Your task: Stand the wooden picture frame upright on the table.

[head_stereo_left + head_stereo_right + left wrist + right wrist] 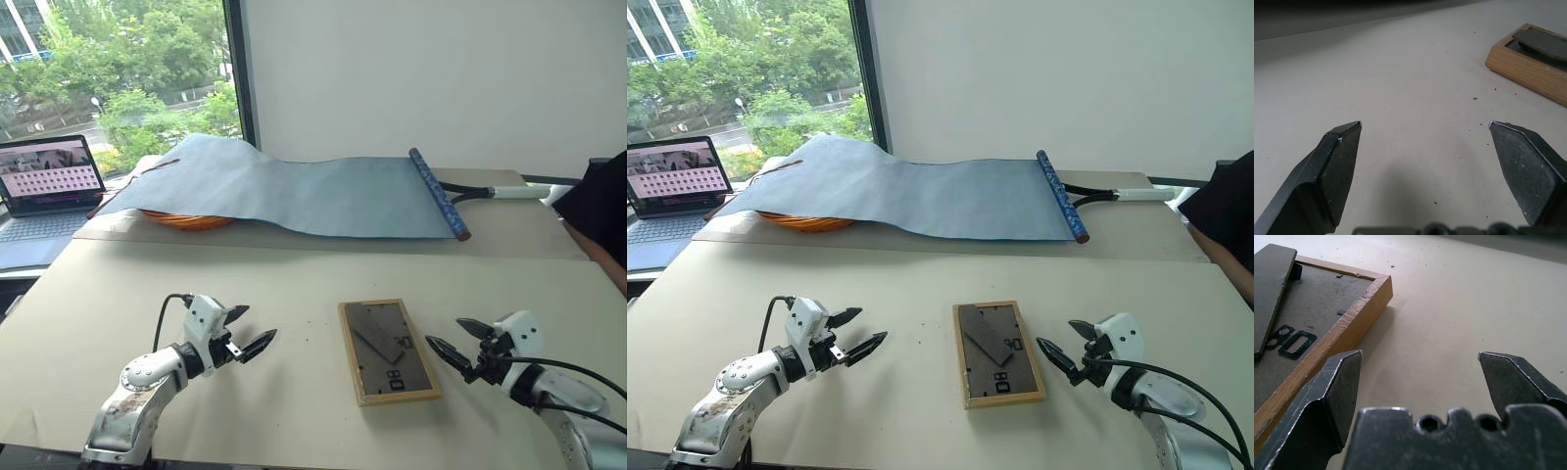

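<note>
The small rectangular light-wood picture frame (388, 352) lay flat and face down on the large pale beige worktop (196, 284), its dark grey back uppermost with the fold-out stand folded flat against it and black characters showing near the front end. Its long axis ran roughly away from the robot, tilted slightly so the far end leaned toward the robot's left. It sat between the two arms, touched by neither

The right gripper (458, 346) hovered just beside the frame's right long edge, its two black fingers spread wide and empty, pointing in toward the frame; in the right wrist view one finger (1337, 387) stood close over the wooden rim. The left gripper (253, 332), equally spread and empty, pointed toward the frame's left edge but stood well apart from it, with bare worktop in between

So the right arm was clearly the nearer one. Judging from this layout, the coming move depended on the frame lying crosswise to both grippers' approach: each faced a long side, so a pinch across the narrow width, or a lift of the right rim, looked the likeliest way in
</note>
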You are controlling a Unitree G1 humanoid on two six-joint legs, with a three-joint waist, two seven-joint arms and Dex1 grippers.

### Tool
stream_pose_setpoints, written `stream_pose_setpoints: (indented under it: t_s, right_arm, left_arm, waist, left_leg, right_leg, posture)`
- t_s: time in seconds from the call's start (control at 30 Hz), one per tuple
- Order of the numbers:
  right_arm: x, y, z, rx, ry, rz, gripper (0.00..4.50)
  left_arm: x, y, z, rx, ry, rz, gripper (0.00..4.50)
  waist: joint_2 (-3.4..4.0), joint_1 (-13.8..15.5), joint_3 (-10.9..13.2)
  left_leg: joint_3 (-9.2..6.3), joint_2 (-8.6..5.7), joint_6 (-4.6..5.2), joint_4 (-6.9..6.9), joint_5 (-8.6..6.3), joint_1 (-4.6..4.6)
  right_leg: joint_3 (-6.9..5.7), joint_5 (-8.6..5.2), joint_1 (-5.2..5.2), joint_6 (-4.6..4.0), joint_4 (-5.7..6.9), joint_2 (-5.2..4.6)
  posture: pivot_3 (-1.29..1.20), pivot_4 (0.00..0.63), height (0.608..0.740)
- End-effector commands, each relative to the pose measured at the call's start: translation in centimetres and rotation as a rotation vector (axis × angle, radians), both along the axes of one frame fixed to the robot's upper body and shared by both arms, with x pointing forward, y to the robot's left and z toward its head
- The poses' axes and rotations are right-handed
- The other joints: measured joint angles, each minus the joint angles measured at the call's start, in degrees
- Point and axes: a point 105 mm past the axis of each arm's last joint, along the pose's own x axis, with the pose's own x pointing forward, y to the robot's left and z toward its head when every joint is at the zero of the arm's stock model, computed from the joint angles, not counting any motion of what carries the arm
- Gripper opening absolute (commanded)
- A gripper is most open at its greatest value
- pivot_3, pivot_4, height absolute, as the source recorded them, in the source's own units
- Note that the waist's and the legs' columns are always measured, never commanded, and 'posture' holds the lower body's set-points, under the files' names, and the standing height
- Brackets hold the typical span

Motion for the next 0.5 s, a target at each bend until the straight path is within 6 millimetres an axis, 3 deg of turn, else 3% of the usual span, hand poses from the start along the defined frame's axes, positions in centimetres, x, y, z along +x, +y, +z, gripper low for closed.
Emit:
stream_pose_setpoints:
  t_s: [0.03, 0.13, 0.23, 0.5]
  right_arm:
    - [0.7, -1.1, 3.0, -0.068, -0.081, 0.013, 4.42]
    - [1.4, -2.4, 5.3, -0.246, -0.097, 0.085, 4.42]
    - [1.3, -2.4, 4.2, -0.429, -0.030, 0.196, 3.67]
    - [1.5, -0.1, 3.4, -0.495, 0.033, 0.356, 0.95]
  left_arm:
    - [0.3, -0.4, 1.7, -0.025, -0.002, -0.076, 4.50]
    - [0.4, -2.2, 3.1, -0.034, 0.060, -0.218, 4.50]
    - [1.2, -3.8, 2.4, 0.039, 0.110, -0.253, 3.74]
    - [1.2, -9.3, 0.6, 0.169, 0.167, -0.392, 0.82]
  waist:
    - [0.00, 0.00, 0.00]
    - [0.31, 0.09, 0.23]
    - [0.14, 0.28, 0.09]
    - [0.05, 0.22, 0.04]
  left_leg:
    - [0.00, 0.00, 0.00, 0.00, 0.00, 0.00]
    - [0.01, -0.05, -0.03, 0.08, 0.04, -0.21]
    - [0.00, -0.09, 0.06, 0.11, 0.15, -0.31]
    - [-0.08, -0.11, 0.12, -0.11, 0.11, -0.64]
  right_leg:
    - [0.00, 0.00, 0.00, 0.00, 0.00, 0.00]
    - [0.02, 0.04, -0.20, 0.02, 0.02, -0.02]
    - [0.01, 0.12, -0.33, 0.10, 0.01, -0.04]
    - [-0.11, 0.26, -0.37, -0.23, -0.26, -0.03]
  posture:
    - [0.00, 0.150, 0.714]
    - [0.00, 0.150, 0.714]
    - [0.00, 0.150, 0.714]
    - [0.00, 0.150, 0.714]
